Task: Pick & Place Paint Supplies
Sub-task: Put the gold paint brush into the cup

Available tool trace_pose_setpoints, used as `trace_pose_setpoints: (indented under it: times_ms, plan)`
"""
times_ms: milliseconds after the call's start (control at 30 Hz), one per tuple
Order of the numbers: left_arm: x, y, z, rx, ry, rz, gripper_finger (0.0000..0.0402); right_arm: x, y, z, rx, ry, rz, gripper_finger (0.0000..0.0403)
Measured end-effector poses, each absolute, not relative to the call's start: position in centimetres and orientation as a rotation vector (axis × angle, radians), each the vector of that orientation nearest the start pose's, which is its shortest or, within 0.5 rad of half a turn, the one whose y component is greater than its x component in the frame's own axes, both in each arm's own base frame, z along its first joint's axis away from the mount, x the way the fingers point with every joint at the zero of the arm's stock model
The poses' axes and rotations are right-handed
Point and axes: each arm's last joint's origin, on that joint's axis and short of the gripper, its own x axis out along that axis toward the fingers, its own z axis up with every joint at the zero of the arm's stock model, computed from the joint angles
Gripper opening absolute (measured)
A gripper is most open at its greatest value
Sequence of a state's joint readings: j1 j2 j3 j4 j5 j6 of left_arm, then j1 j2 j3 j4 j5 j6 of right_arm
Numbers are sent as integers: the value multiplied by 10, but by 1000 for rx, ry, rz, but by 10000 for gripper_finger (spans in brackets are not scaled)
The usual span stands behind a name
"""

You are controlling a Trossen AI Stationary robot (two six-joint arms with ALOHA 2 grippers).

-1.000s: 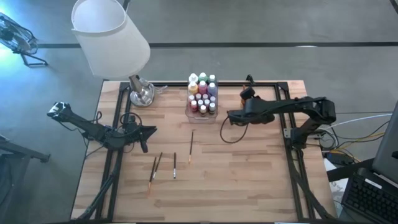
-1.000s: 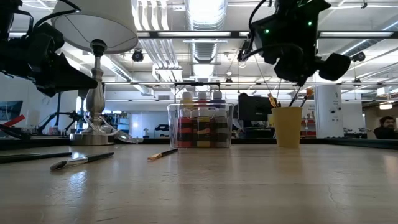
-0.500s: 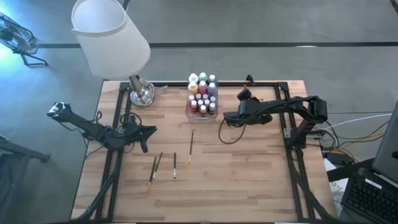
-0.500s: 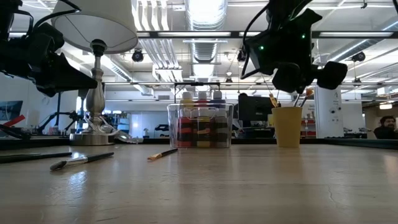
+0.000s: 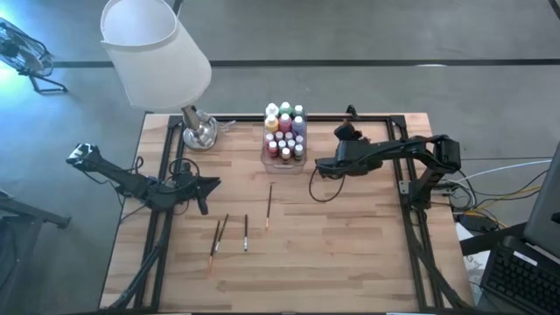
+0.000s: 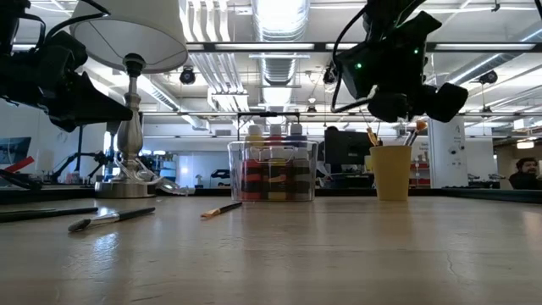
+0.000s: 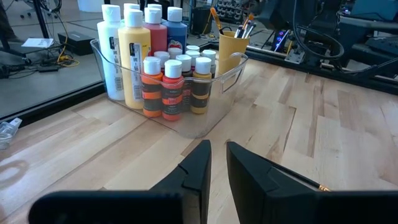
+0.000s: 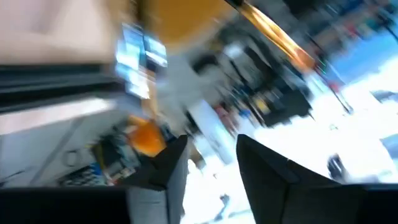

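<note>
The left gripper (image 5: 208, 185) hangs over the left side of the worktop (image 5: 350, 254), its jaws nearly pressed together with only a thin gap and nothing between them. Just right of it, four paintbrushes (image 5: 245, 233) lie loose on the wood, three close together and one (image 5: 269, 206) apart, nearer the middle. At the far edge the clear box (image 5: 285, 160) holds the paint bottles (image 5: 284, 131) packed upright. Further right stands the yellow cup (image 6: 391, 172) with a few brushes (image 6: 410, 133) in it, and the right gripper (image 6: 398, 106) hovers above and just beside it, jaws spread a little and empty.

The likely risk is the right arm swinging low near the cup and tipping it, spilling the brushes. The thin brushes lying flat could also roll or slip out of a pinch.
</note>
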State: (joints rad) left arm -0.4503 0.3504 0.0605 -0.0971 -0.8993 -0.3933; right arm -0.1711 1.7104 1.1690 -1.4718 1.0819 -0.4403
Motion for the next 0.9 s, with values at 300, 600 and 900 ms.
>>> trace_pose_setpoints:
  times_ms: [300, 600, 900]
  plan:
    - [103, -25, 149, -140, 212, 494, 56, 237, -70, 249, -1220, 1861, -842, 152]
    - [103, -25, 149, -140, 212, 494, 56, 215, -67, 297, -950, 1337, -1307, 120]
    - [103, -25, 149, -140, 212, 493, 56, 188, -62, 354, -687, 845, -1577, 104]
